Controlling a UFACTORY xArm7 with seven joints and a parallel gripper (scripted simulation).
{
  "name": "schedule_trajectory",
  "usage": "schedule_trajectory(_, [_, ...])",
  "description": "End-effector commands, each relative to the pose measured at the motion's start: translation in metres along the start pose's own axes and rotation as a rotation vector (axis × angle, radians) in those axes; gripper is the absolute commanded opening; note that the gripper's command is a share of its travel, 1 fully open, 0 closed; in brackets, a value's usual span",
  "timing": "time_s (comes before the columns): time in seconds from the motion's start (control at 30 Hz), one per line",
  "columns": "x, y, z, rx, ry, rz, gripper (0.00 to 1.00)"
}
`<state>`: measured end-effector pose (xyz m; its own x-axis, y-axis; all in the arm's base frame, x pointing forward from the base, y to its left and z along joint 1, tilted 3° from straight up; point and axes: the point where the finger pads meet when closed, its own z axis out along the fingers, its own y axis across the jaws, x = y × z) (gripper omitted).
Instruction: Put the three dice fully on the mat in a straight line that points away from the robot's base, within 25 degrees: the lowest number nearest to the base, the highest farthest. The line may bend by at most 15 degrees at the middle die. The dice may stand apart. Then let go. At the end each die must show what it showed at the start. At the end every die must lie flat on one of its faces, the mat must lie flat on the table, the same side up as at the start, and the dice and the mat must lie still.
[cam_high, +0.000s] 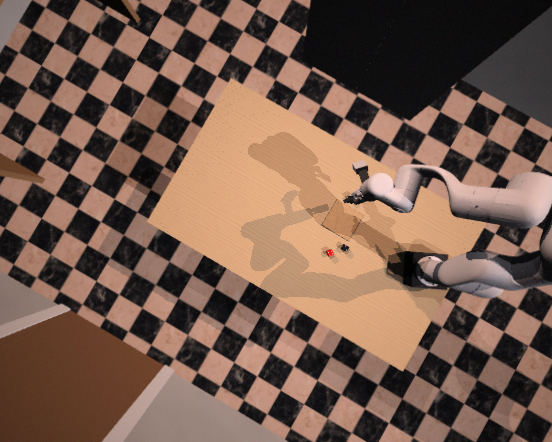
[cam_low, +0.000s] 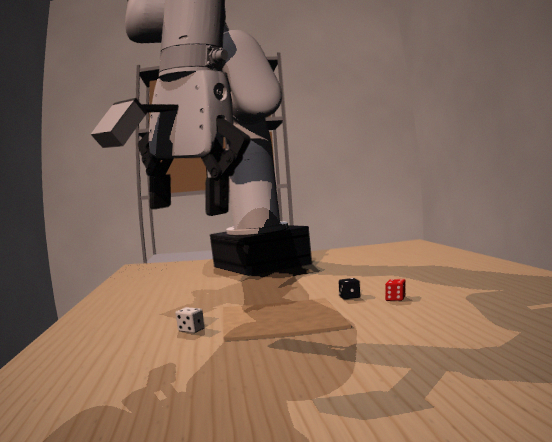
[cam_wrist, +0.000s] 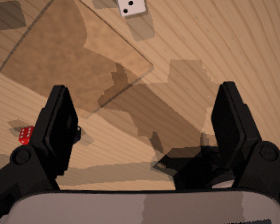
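With the mat (cam_high: 342, 220) (cam_low: 287, 320) (cam_wrist: 75, 55) as landmark, the gripper (cam_high: 351, 198) (cam_low: 189, 197) (cam_wrist: 143, 100) hangs above the table near its edge, fingers spread wide, grasping nothing. Below the gripper's level, the white die (cam_low: 190, 320) (cam_wrist: 132, 6) lies beside the mat; the black die (cam_high: 345, 247) (cam_low: 349, 288) (cam_wrist: 78, 134) and red die (cam_high: 330, 253) (cam_low: 395, 290) (cam_wrist: 26, 135) lie off its opposite side.

My open end effector (cam_high: 352, 198) (cam_low: 189, 192) (cam_wrist: 143, 100), fingers downward, hangs above the surface, inward of one long edge; my arm (cam_high: 495, 202) (cam_low: 192, 30) arches.
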<state>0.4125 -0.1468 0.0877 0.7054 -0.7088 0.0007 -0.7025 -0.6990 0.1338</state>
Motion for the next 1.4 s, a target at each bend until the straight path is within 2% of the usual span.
schedule_trajectory(0.0, [0.021,0.002,-0.005,0.066,0.016,0.039,1.00])
schedule_trajectory(0.27, [0.021,0.002,-0.005,0.066,0.016,0.039,1.00])
schedule_trajectory(0.33, [0.040,0.010,-0.010,0.112,0.032,0.078,1.00])
schedule_trajectory(1.37, [0.043,0.011,-0.008,0.118,0.036,0.085,1.00])
